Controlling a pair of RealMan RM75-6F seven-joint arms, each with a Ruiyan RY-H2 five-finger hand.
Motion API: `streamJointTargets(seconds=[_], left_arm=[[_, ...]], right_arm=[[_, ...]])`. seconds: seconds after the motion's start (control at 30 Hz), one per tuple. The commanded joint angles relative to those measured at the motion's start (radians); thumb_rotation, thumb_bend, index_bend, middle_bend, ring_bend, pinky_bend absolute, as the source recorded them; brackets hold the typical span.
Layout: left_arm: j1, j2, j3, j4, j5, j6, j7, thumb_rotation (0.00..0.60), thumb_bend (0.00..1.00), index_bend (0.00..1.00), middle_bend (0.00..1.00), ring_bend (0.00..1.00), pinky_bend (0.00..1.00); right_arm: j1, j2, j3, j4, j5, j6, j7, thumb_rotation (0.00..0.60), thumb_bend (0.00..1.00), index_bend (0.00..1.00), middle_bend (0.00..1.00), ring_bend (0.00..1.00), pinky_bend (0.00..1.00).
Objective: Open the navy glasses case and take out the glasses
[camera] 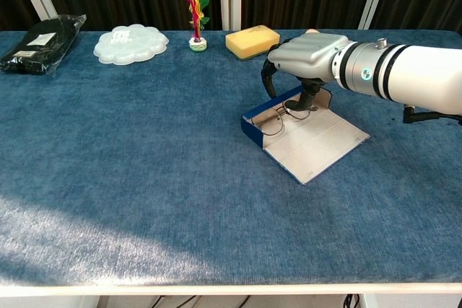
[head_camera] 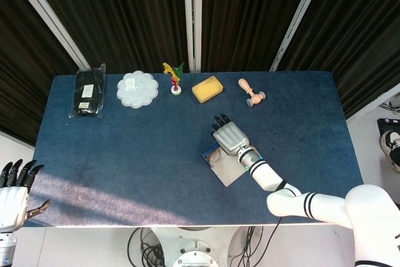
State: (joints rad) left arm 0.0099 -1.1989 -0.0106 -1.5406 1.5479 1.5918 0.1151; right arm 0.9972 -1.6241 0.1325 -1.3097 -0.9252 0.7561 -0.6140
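The navy glasses case (camera: 253, 125) lies open in the middle of the table, its pale inner flap (head_camera: 225, 170) spread flat toward me. The thin-framed glasses (camera: 275, 120) rest in the case's navy tray (head_camera: 209, 155). My right hand (camera: 312, 51) hovers palm down over the far end of the case; its fingers curl down beside the tray and its thumb reaches down to the glasses' frame. The head view shows that right hand (head_camera: 229, 136) covering part of the tray. My left hand (head_camera: 12, 196) hangs off the table's front left corner, fingers spread, holding nothing.
Along the far edge stand a black package (head_camera: 87, 90), a white scalloped plate (head_camera: 137, 88), a feather shuttlecock (head_camera: 175, 80), a yellow sponge (head_camera: 207, 88) and a wooden stamp (head_camera: 252, 93). The sponge (camera: 251, 40) sits just behind my right hand.
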Motion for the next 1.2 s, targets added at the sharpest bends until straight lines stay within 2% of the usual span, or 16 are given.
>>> streamJointTargets(seconds=[0.03,0.43,0.8,1.03,1.2], left_arm=[[0.000,0.000,-0.001,0.001,0.000,0.001,-0.001,0.600,0.00,0.20,0.11,0.00,0.00],[0.002,-0.004,-0.001,0.010,-0.001,0.001,-0.008,0.600,0.00,0.20,0.11,0.00,0.00],[0.003,-0.005,-0.001,0.012,-0.001,0.002,-0.008,0.600,0.00,0.19,0.11,0.00,0.00],[-0.004,-0.005,-0.003,0.013,0.001,-0.006,-0.007,0.600,0.00,0.18,0.11,0.00,0.00],[-0.013,-0.008,-0.006,0.013,0.002,-0.017,-0.006,0.600,0.00,0.18,0.11,0.00,0.00]], right_arm=[[0.003,-0.001,-0.002,0.000,0.005,0.003,-0.003,0.600,0.36,0.45,0.21,0.00,0.00],[0.016,-0.003,-0.011,-0.007,0.038,0.015,-0.026,0.600,0.39,0.47,0.22,0.00,0.00],[0.016,-0.008,-0.010,-0.009,0.044,0.048,-0.027,0.600,0.44,0.60,0.27,0.00,0.00],[-0.021,-0.033,0.012,0.019,0.007,0.146,0.018,0.600,0.43,0.63,0.28,0.00,0.00],[-0.039,-0.112,0.047,0.103,-0.016,0.253,0.022,0.600,0.40,0.65,0.28,0.00,0.00]])
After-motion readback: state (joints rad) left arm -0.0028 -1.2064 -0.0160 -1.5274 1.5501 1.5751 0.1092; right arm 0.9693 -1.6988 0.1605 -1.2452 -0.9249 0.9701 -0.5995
